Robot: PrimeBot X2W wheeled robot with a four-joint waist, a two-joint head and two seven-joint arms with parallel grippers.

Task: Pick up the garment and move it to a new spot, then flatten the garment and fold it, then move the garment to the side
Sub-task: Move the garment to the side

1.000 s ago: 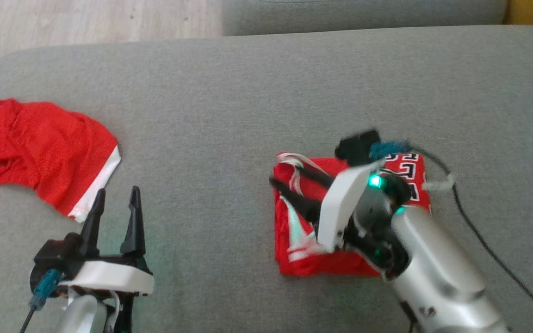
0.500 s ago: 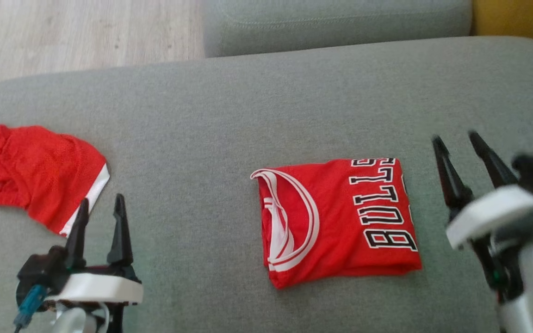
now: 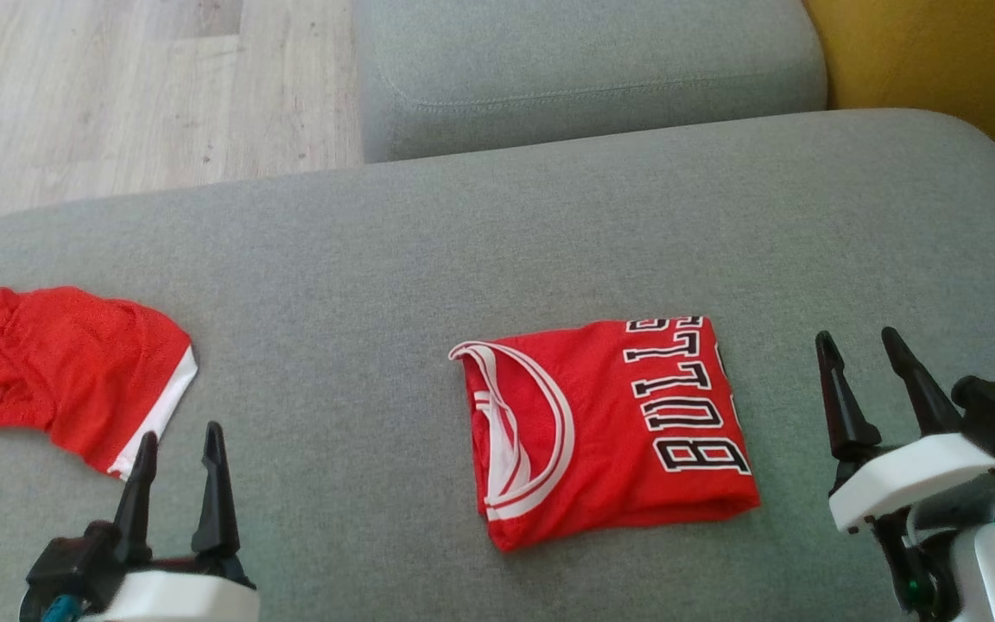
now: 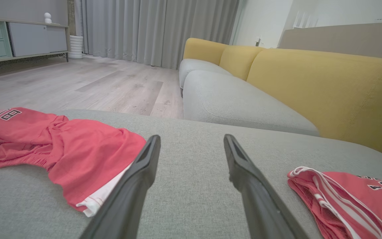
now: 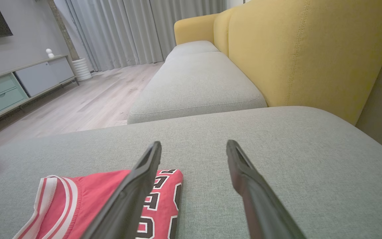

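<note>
Looking down through the head view, I see the folded red Bulls jersey (image 3: 605, 428) lying flat on the grey seat cushion (image 3: 463, 242), right of centre, with the white-trimmed neckline on its left and the lettering along its right edge. The left gripper (image 3: 180, 432) sits at the lower left and the right gripper (image 3: 855, 335) at the lower right. Both have their 2 fingers spread wide with nothing between them. Neither touches the jersey; the right one is near its right edge and the left one is well apart from it. A pair of red shorts (image 3: 57, 376) lies crumpled at the far left, just beyond the left fingertips.

From the left wrist view, the fingers are parted over bare cushion, with the shorts on one side and the jersey's neckline on the other. I read this as a parked pose, kept low and clear of both garments.

From the right wrist view, the fingers again stand apart and empty, aimed along the cushion towards the yellow backrest (image 5: 310, 49). The jersey lies beside and partly behind the left finger.

I judge the fold as done, since the jersey is a neat rectangle. If it has yet to be shifted aside, I would pinch the stacked edges together so the layers do not slide apart.
</note>
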